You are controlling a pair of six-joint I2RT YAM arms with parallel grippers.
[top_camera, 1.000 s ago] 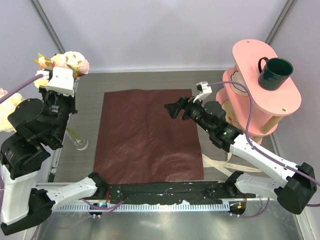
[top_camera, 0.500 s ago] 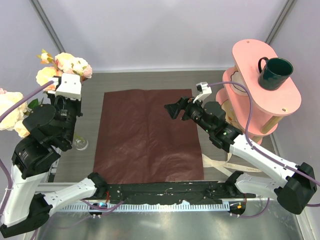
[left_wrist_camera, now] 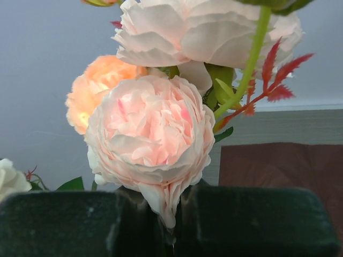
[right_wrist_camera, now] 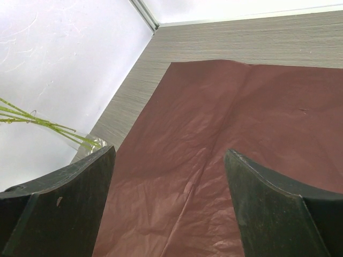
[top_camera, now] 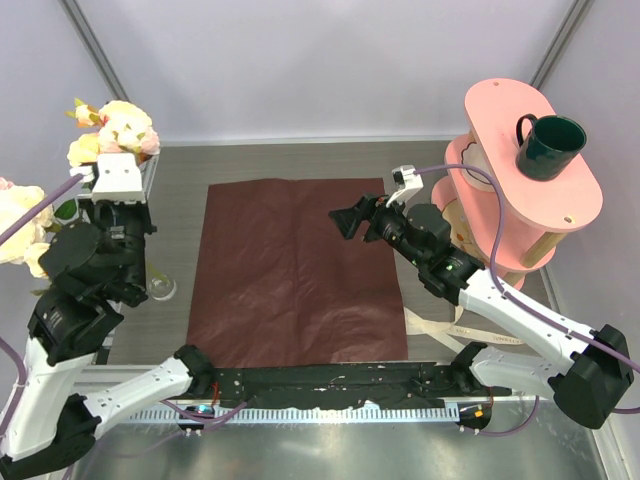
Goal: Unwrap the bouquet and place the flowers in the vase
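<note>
The left arm [top_camera: 92, 262] is repositioned. Its white wrist housing [top_camera: 117, 178] is brought back toward the left wall after a swing toward the table's middle half a second ago, and it is now seen lower than a second ago. The dark joints below it are carried further right than a second ago. The flowers [top_camera: 112, 125] at the arm's tip are shifted leftward with the wrist. The cream blooms [top_camera: 20, 225] at the left edge of the overhead view are shown more fully than a second ago. Less of the stems above the vase [top_camera: 160, 288] is left uncovered by the arm in that view.
</note>
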